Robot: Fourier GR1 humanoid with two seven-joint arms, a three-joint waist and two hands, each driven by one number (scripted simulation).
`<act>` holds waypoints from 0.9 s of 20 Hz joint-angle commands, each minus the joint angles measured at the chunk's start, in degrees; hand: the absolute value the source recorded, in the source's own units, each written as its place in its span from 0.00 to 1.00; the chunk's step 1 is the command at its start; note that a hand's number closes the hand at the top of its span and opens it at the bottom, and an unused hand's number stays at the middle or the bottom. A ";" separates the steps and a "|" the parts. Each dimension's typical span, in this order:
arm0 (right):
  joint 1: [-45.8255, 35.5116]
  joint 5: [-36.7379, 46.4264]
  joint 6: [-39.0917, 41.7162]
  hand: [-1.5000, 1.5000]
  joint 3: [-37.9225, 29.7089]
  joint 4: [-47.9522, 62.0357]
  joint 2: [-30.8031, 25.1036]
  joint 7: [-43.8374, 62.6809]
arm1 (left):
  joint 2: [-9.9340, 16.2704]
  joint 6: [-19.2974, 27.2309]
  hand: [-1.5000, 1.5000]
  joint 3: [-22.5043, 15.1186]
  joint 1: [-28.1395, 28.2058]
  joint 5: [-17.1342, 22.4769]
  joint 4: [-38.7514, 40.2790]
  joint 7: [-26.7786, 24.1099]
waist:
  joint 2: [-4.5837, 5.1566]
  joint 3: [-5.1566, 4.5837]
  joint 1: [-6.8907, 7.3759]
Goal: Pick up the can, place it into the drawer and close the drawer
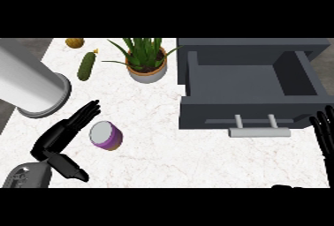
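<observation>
A purple can [106, 135] with a grey lid stands upright on the white marble counter, left of centre. My left hand [62, 137] is just to its left, fingers straight and pointing up toward the can's far side, thumb stretched out below; it holds nothing. The dark grey drawer [251, 84] stands pulled out at the right, empty inside, with a silver handle [259, 131] on its front. My right hand [324, 132] shows at the right edge beside the drawer front, fingers straight and upward.
A potted green plant [146, 62] stands behind the can, next to the drawer's left wall. A green cucumber [86, 66] and a brownish fruit [75, 43] lie at the back left. A large white cylinder [29, 86] occupies the left side.
</observation>
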 commanded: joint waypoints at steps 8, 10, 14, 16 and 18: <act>-3.34 3.58 -3.28 0.00 2.56 -1.55 1.85 3.98 | 2.15 1.30 0.00 -1.16 -4.02 -5.56 12.94 -10.23 | 0.01 0.00 0.08; -0.30 3.03 -2.19 0.00 2.57 -0.82 2.79 -1.37 | 1.93 3.35 0.00 -1.69 -4.01 -7.41 16.23 -13.40 | 0.00 0.01 -0.01; 3.39 1.07 -1.13 0.00 2.18 -5.01 2.81 0.17 | 1.84 2.97 0.00 -1.92 -4.92 -6.62 18.35 -13.57 | -0.05 0.01 -0.02; 1.70 -1.47 1.06 0.00 -2.19 -0.90 0.22 -1.17 | 1.49 4.46 0.00 -1.54 -9.06 -7.67 26.55 -15.63 | 0.05 0.00 -0.24; 0.93 -1.58 2.38 0.00 -2.90 1.43 -0.85 -3.06 | 4.70 2.70 0.00 -1.22 -8.70 -8.08 28.62 -18.02 | 0.06 0.00 -0.20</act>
